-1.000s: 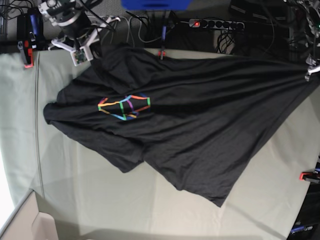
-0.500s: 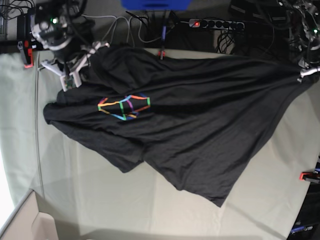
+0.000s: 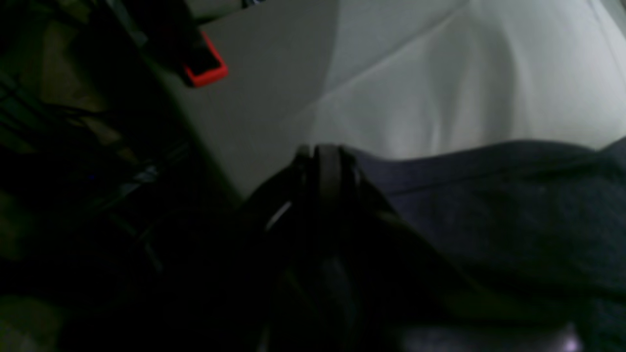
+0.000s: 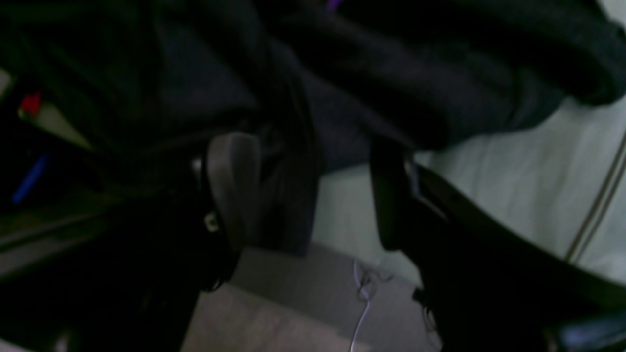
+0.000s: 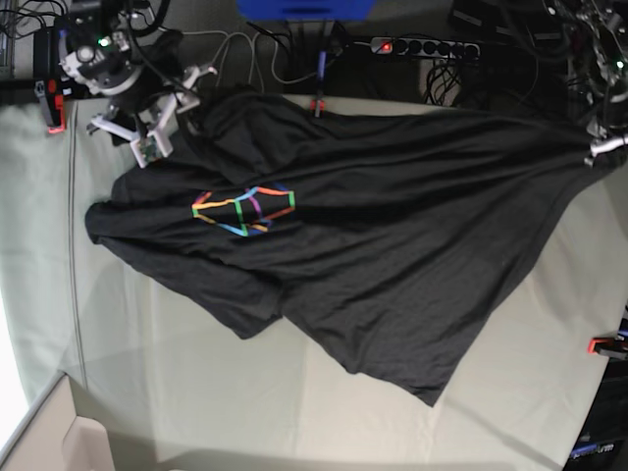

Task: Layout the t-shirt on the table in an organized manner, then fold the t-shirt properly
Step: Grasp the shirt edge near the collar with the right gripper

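The t-shirt (image 5: 392,226) stretches left-to-right across the tabletop (image 5: 177,383); left claw (image 3: 325,159) pinches its right corner, right claw (image 4: 313,195) gapes empty.

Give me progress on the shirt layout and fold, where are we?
Done: the t-shirt is spread over the table, graphic side up, though skewed and creased. In hand: the left pincer is shut on a corner of the fabric at the table's edge; the right pincer stands open at the other end, with nothing between its fingers. Left: squaring up and all folds.
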Motion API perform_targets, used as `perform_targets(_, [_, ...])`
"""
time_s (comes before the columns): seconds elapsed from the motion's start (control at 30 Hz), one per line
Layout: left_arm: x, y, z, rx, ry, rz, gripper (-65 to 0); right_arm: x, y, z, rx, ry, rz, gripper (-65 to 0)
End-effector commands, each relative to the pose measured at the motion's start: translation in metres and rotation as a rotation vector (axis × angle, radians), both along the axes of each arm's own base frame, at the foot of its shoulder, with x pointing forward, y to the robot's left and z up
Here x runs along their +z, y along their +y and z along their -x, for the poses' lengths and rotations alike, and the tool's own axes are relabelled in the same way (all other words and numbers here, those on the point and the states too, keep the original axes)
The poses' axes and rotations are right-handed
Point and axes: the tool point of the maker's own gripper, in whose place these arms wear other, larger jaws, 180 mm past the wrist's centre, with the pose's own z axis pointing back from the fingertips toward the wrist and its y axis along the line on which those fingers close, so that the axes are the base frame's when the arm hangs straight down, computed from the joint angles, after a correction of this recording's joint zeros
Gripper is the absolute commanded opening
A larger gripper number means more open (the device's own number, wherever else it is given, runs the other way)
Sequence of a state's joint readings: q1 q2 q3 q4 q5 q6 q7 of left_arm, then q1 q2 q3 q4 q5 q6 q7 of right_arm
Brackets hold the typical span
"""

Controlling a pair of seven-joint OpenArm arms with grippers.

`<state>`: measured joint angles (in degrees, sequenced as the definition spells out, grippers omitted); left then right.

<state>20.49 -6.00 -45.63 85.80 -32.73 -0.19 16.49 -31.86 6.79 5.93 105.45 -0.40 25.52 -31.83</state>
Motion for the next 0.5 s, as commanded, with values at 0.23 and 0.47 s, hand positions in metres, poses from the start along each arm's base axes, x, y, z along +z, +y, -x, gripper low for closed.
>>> perform_targets(0.23, [0.019, 0.008, -0.016, -0.004, -0.058, -0.04, -64.8, -0.036, 0.0, 0.011, -0.012, 0.084, -0.032, -28.4])
perform_targets(0.47, [0.023, 0.007, -0.019, -0.006, -0.072, -0.043, -64.8, -0.039, 0.001, 0.012, -0.006, 0.094, -0.033, -48.8])
